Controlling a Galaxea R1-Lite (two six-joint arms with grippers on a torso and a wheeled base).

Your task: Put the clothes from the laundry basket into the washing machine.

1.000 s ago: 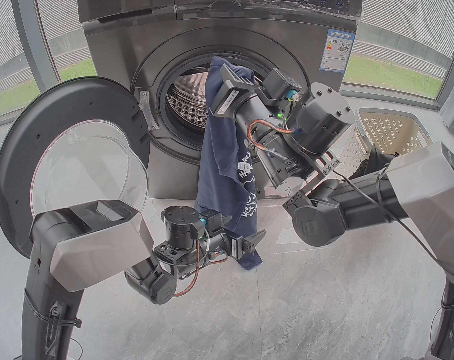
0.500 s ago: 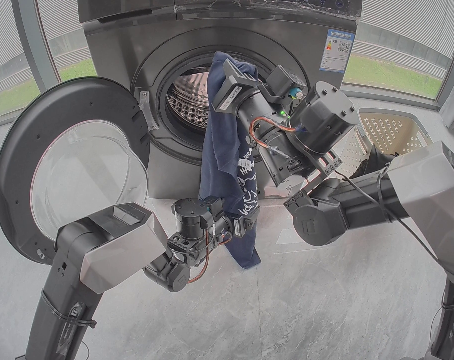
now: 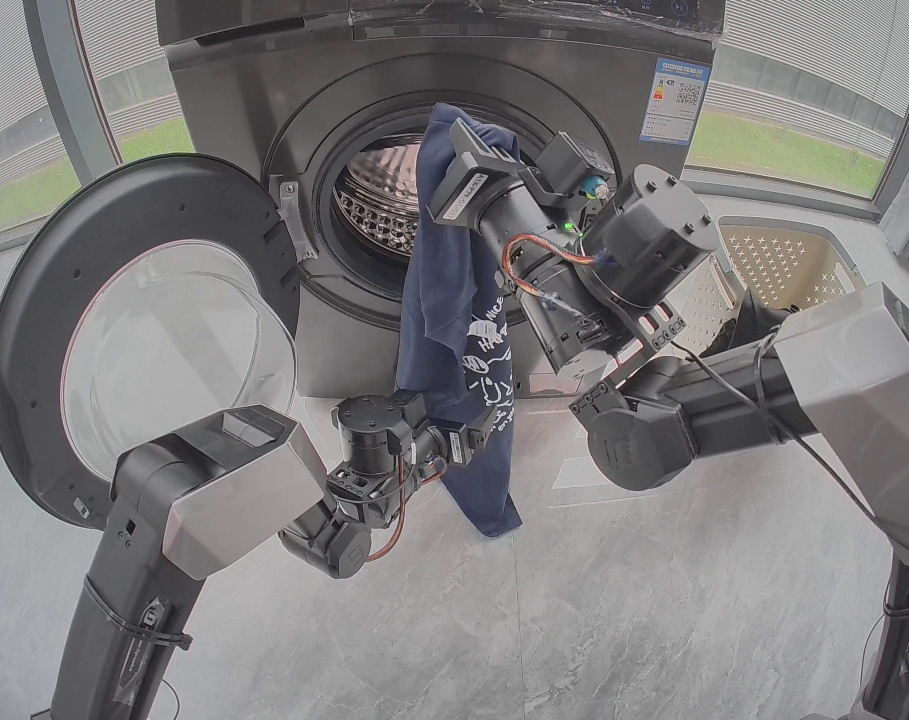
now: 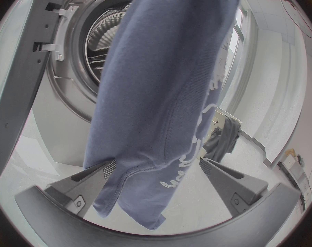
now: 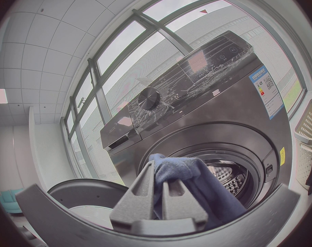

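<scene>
Step in hand: by my reading, loading one garment, lifted but not yet fed in.
Right pincer (image 5: 158,186): clamped tight on a bunched top fold of the navy blue T-shirt with white print (image 3: 454,292), held in front of the upper rim of the grey front-loading washing machine (image 3: 274,82).
T-shirt: hangs full length across the washing machine's round opening, its tail down near the machine's foot. None of it looks to be inside the ribbed steel drum (image 3: 379,202).
Left pincer (image 4: 156,162): spread wide, low before the washing machine, with the hem hanging between my fingers. One finger touches the cloth, nothing is gripped.
Door (image 3: 144,322): the round glass-fronted door is swung open on the washing machine's left.
Laundry basket (image 3: 789,262): cream perforated plastic, just right of the washing machine, with a dark garment (image 3: 749,322) draped in it.
Next move: I think the left pincer should close on the hem and lift it to the opening, so both ends go into the drum without the tail dragging.
</scene>
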